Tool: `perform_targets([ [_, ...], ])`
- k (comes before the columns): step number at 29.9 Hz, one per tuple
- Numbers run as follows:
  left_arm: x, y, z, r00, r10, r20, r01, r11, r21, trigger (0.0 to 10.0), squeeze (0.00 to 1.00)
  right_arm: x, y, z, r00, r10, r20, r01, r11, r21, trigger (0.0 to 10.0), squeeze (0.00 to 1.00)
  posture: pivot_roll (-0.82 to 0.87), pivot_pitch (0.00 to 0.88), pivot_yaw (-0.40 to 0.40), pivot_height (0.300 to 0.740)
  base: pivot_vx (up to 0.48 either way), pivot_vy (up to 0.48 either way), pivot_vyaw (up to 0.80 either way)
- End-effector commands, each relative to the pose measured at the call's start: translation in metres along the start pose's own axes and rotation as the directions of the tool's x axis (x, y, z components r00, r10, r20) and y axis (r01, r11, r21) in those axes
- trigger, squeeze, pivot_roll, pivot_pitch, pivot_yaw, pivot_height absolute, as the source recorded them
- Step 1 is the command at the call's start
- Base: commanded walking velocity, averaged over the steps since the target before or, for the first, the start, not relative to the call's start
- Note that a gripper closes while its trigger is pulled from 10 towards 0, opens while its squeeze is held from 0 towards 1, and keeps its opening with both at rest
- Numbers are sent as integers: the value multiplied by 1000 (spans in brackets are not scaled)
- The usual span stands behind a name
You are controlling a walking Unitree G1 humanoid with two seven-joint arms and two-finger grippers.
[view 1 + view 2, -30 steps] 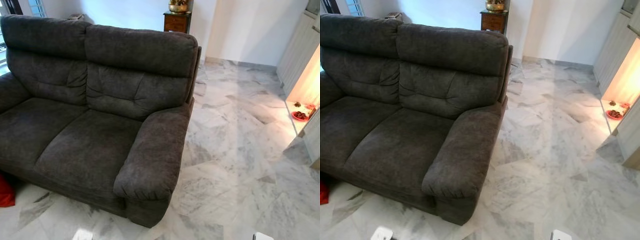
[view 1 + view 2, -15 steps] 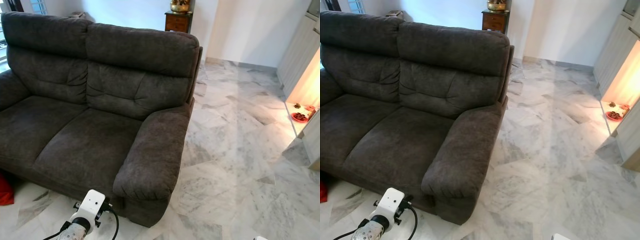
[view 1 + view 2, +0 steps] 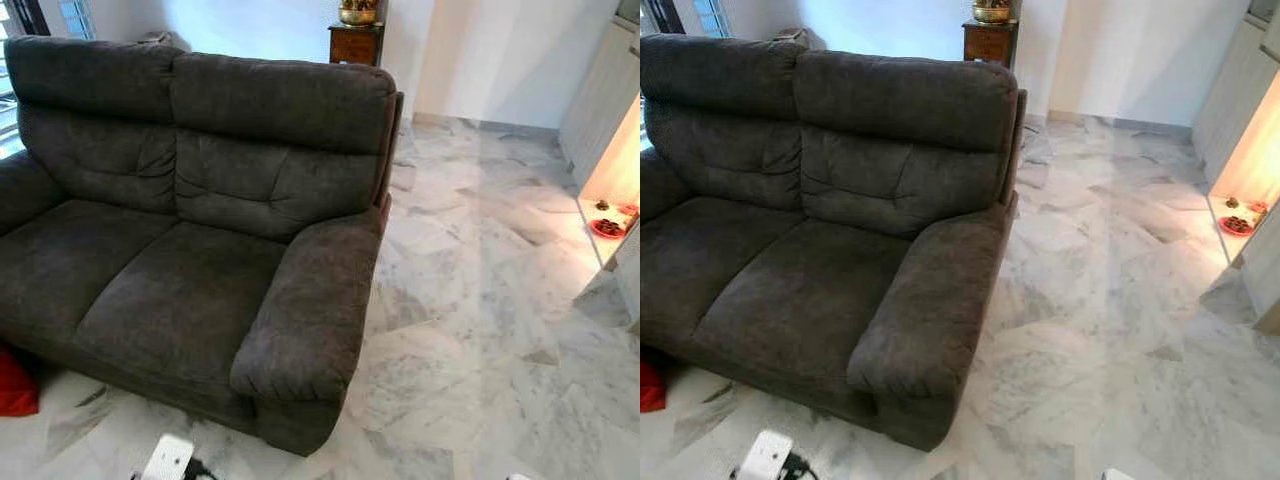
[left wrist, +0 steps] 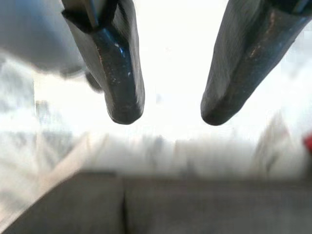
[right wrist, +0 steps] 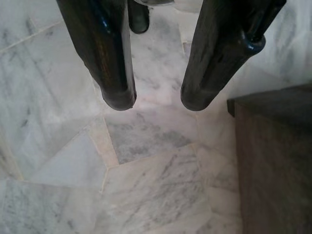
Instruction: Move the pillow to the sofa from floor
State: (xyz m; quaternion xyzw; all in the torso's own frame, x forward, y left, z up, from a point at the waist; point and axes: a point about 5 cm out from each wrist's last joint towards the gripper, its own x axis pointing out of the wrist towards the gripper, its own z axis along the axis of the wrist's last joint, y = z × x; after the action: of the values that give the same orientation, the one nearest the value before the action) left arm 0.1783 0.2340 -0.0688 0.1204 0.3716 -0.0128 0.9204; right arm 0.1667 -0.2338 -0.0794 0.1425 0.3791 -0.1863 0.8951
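Here, a red pillow [image 3: 14, 385] lies on the marble floor [image 3: 470, 300] against the front left corner of the dark grey two-seat sofa [image 3: 190, 250], partly cut off by the frame. The left gripper [image 4: 165, 114] hangs with fingers parted and empty above the floor beside the sofa's base; the right gripper [image 5: 156, 100], fingers likewise apart, holds nothing over bare marble.

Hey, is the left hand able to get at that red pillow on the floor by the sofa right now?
Probably not yet. The red pillow lies at the sofa's front edge, off to the robot's left, while the left hand hangs open over bare floor, nothing between them.
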Motion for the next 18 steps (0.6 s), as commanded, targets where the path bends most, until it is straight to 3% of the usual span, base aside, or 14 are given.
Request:
perform_targets([
  [1,-4,7,-16,995,13,-100,-14,1000,-8,10000,0,0,-3,0,1000,-23,7,23,999,30,10000,0,-5,0,43,740,0,0,0],
  [7,-3,13,-13,993,39,-108,-44,998,-46,10000,0,-2,-7,-2,1000,-27,1,27,999,17,10000,0,-3,0,40,740,0,0,0],
  [10,-2,12,-12,994,28,-108,-31,999,-26,10000,0,-2,-8,-3,999,-34,-4,34,999,20,10000,0,2,0,39,740,0,0,0],
  [18,-1,11,-10,994,12,-104,-15,1000,-23,10000,0,-2,-4,-6,999,-31,-11,31,999,24,10000,0,6,0,44,740,0,339,0],
])
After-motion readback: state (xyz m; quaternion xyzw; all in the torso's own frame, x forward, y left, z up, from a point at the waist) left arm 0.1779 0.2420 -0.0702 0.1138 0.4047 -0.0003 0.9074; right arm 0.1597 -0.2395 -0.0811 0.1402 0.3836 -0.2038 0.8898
